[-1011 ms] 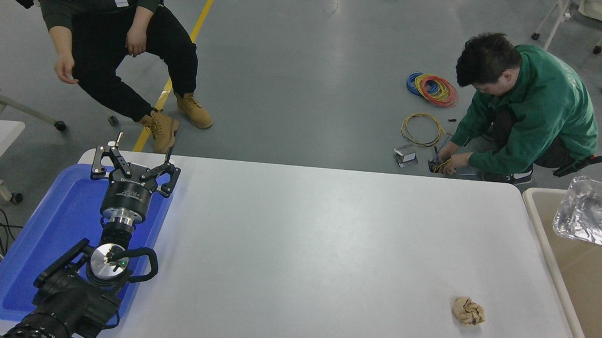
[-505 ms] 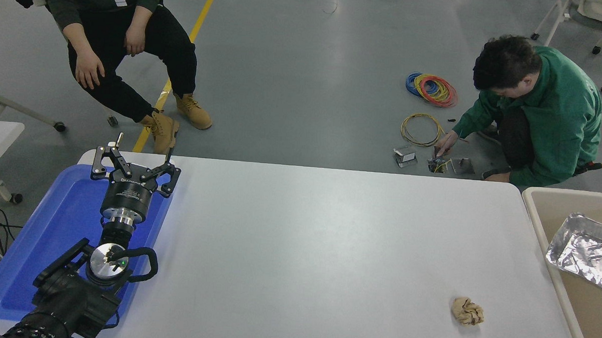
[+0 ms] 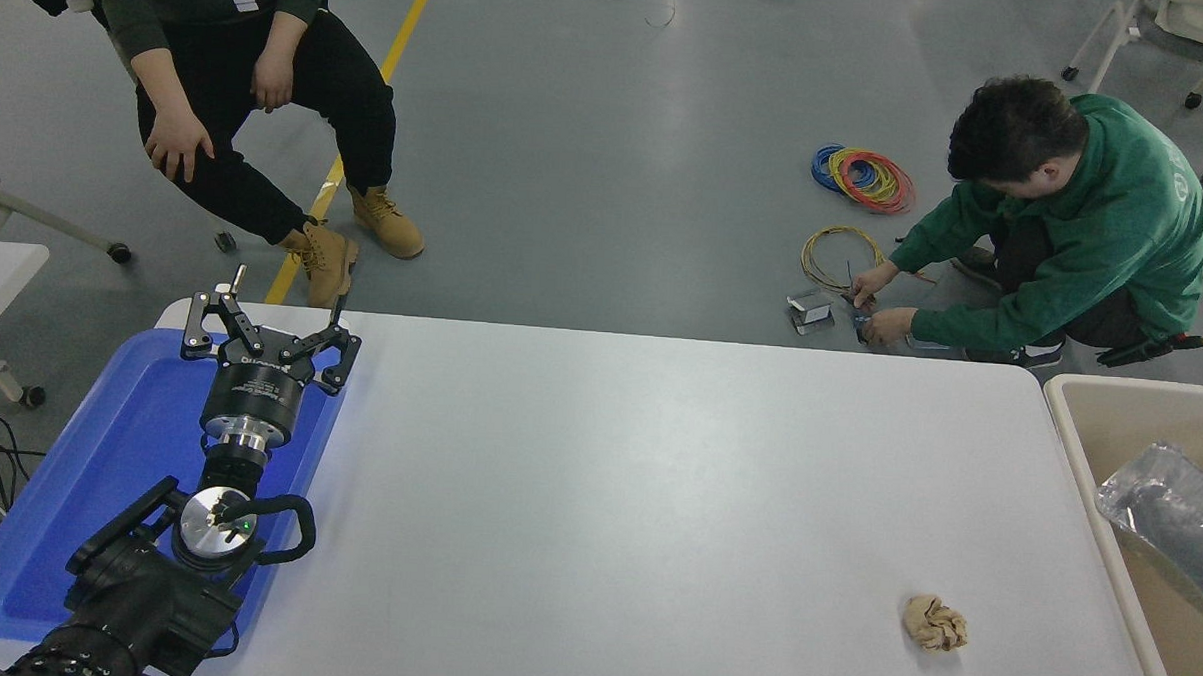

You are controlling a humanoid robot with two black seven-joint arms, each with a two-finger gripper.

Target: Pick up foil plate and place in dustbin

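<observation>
Foil plate (image 3: 1170,523) lies inside dustbin (image 3: 1068,434), well apart from the spread-fingered left end effector (image 3: 270,311).

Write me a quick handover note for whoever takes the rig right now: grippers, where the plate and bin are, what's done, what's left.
Left gripper: open, empty, parked over the blue tray at lower left.
Right gripper: not in view.
Foil plate: inside the dustbin at the table's right edge, blurred, tilted, no gripper on it.
Done: plate is in the bin, so the job looks finished.
Left: probably nothing for this task; confirm the plate has settled. A paper ball sits on the table near the bin, not part of this job.
</observation>
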